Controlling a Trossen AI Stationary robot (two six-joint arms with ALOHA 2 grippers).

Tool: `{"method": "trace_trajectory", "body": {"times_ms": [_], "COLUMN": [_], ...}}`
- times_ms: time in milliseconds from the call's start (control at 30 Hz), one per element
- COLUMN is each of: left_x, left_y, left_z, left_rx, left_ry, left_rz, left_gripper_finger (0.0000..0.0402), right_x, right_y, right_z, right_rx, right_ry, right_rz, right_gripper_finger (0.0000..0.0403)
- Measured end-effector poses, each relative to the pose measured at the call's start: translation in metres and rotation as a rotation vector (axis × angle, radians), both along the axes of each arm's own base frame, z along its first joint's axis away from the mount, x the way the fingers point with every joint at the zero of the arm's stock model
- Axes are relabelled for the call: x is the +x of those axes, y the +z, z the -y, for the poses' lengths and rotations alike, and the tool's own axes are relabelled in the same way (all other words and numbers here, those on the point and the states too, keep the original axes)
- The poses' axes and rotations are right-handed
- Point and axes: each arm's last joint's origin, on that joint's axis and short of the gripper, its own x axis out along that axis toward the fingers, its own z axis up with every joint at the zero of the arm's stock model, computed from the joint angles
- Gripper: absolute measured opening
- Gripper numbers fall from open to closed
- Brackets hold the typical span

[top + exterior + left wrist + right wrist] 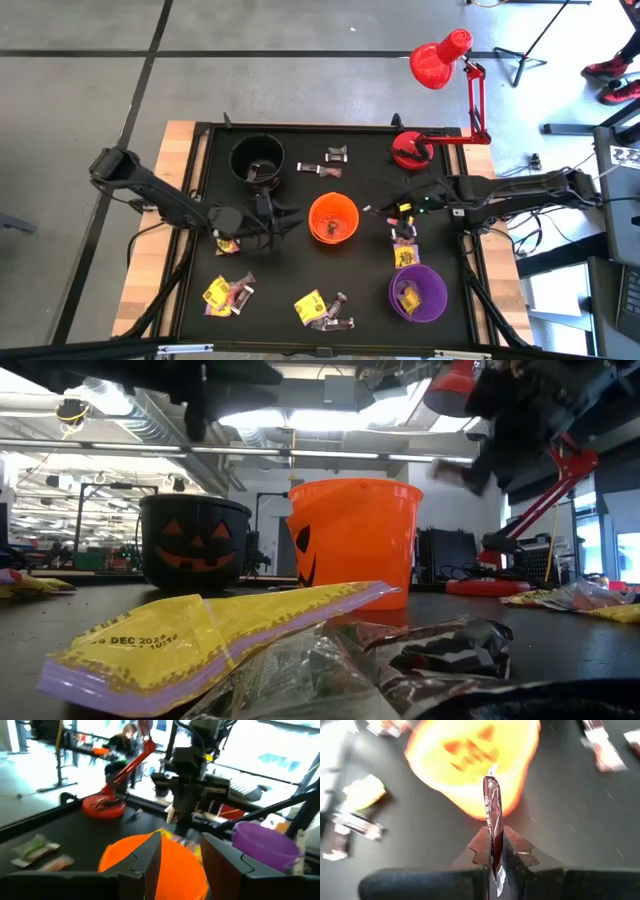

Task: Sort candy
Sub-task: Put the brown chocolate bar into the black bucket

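Right hand (pixel 493 851) clamped on brown candy (pixel 492 805), long axis pointing toward orange cup (pixel 470 765); left hand (pixel 181 852) apart.

Yellow and dark wrapped candy (pixel 222 293) scattered on table.

This is looking like a robotics lab or research workshop set inside a large open industrial hall. Exposed ducts and pipes (pixel 110 410) are running under a high ceiling, with strip lights (pixel 300 420) glowing above rows of cluttered benches far behind the black cup (pixel 195 542). The floor (pixel 80 60) is showing as bare grey concrete with dark seams. A wooden table with a black mat (pixel 300 240) is standing in a metal frame, cables (pixel 530 240) are trailing beside it, and a red desk lamp (pixel 440 60) is standing on its round base just beyond the right gripper (pixel 372 208). A tripod's legs (pixel 520 55) are standing farther off.
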Motion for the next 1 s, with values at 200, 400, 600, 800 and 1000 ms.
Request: {"method": "trace_trajectory", "body": {"times_ms": [200,400,600,800,1000], "left_x": [0.016,0.05,0.088,0.119,0.138], "left_y": [-0.004,0.012,0.027,0.032,0.033], "left_z": [0.006,0.011,0.012,0.016,0.022], "left_rx": [0.011,0.018,0.013,0.047,0.074], "left_ry": [-0.018,-0.001,0.032,-0.072,-0.104], "left_rz": [0.058,0.097,0.134,0.156,0.123], "left_gripper_finger": [0.0129,0.0129,0.0129,0.0129,0.0129], "right_x": [0.006,0.011,0.011,0.011,0.011], "right_y": [0.016,0.032,0.041,0.045,0.045], "right_z": [-0.007,-0.027,-0.041,-0.046,-0.046], "right_rx": [0.042,0.032,0.003,-0.029,-0.054], "right_ry": [0.097,0.21,0.241,0.233,0.219], "right_rz": [0.181,0.359,0.466,0.509,0.513], "right_gripper_finger": [0.0024,0.0022,0.0022,0.0022,0.0021]}}
